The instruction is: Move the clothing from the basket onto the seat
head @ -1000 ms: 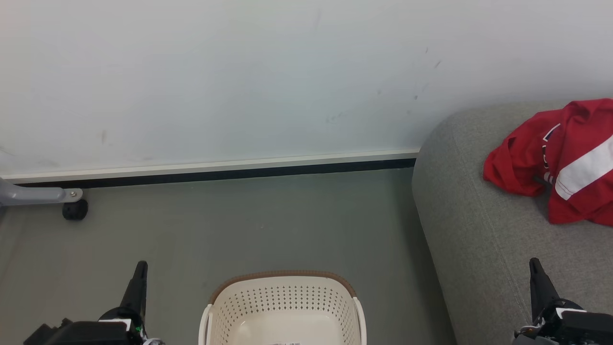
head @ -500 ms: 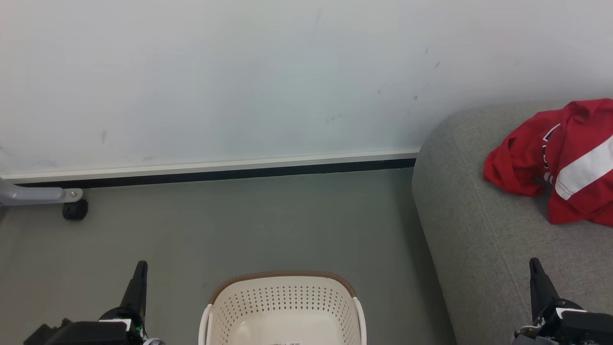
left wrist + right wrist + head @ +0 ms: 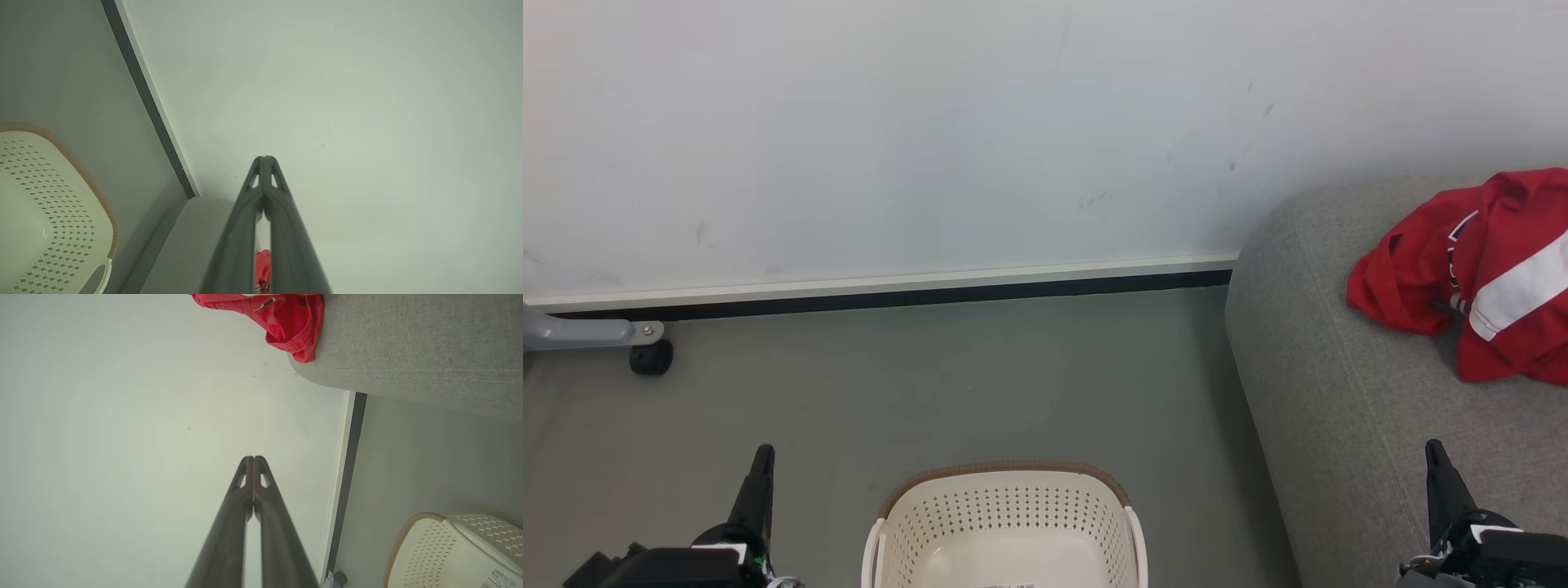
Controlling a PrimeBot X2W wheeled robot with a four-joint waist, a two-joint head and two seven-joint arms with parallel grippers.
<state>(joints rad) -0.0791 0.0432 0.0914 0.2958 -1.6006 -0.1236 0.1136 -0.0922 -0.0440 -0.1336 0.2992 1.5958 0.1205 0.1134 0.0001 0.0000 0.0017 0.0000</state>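
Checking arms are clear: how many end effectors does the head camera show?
2: left end effector lower left, beside the basket; right end effector lower right, by the seat.

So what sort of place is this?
Probably a sparse indoor room, home-like: large grey woven-fabric seat by a plain white wall, cream perforated plastic laundry basket on grey floor, red garments on the seat.

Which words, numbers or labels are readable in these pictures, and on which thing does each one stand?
White sticker inside the basket: small print, too small to read.
Dark lettering on the red clothing: folded, only fragments, not readable.
No other text.
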